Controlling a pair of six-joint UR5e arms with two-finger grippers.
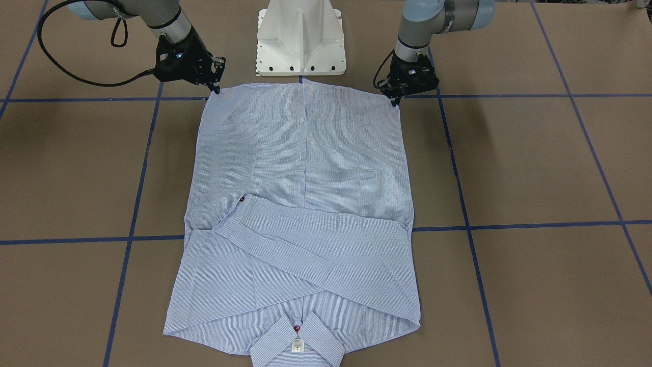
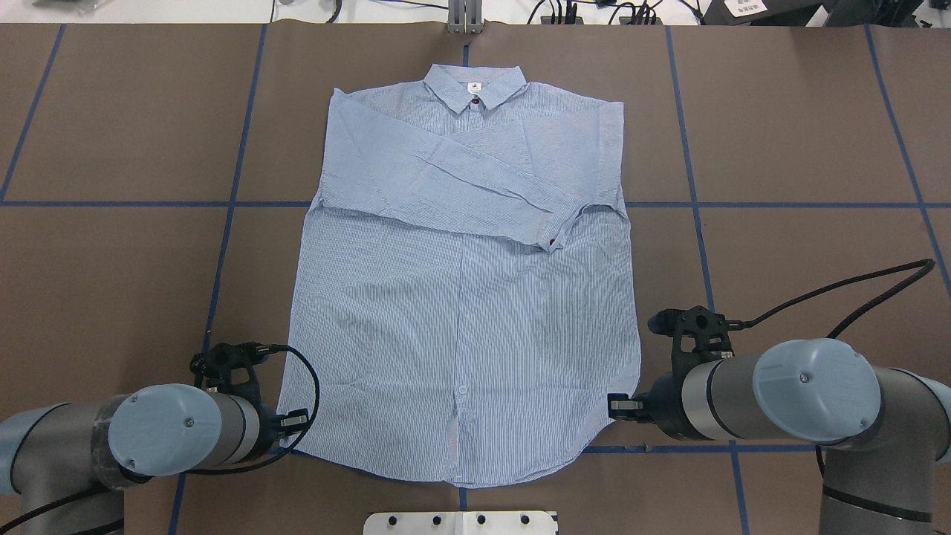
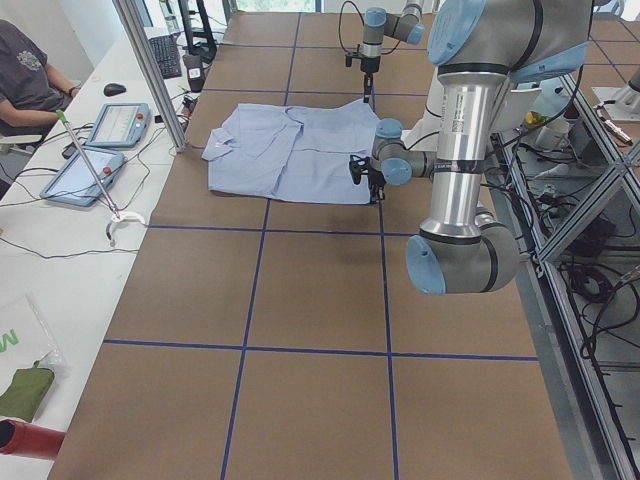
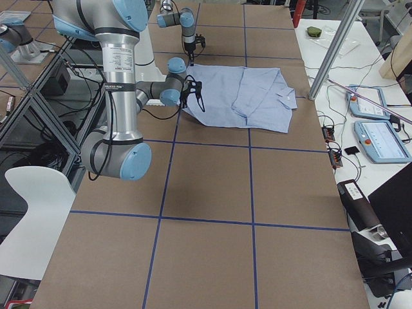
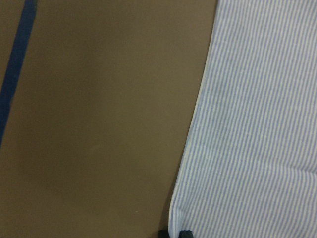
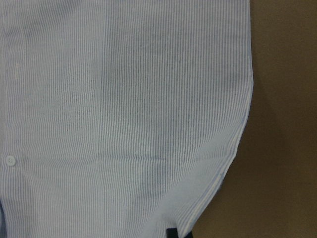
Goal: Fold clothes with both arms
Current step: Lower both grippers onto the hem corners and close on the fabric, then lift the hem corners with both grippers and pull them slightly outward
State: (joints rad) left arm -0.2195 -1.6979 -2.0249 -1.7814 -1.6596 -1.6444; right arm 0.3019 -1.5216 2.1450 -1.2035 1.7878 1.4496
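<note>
Shirt (image 2: 461, 312) lengthwise, collar (image 2: 475, 83) far from pedestal (image 1: 300, 35); left pincer (image 1: 396, 102), right pincer (image 1: 216, 90): closure unclear.

You see the striped shirt (image 5: 257, 124) filling the right side, its hemmed edge slanting down across the brown table (image 5: 99, 139). A blue tape line (image 5: 17, 64) runs along the upper left. At the bottom rim, the left gripper (image 5: 174, 234) shows two dark tips close together at that hem.

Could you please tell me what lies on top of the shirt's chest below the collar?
The sleeves are folded across the shirt, the upper one ending in a cuff with a dark red button. The chest beneath them is covered and cannot be seen.
</note>
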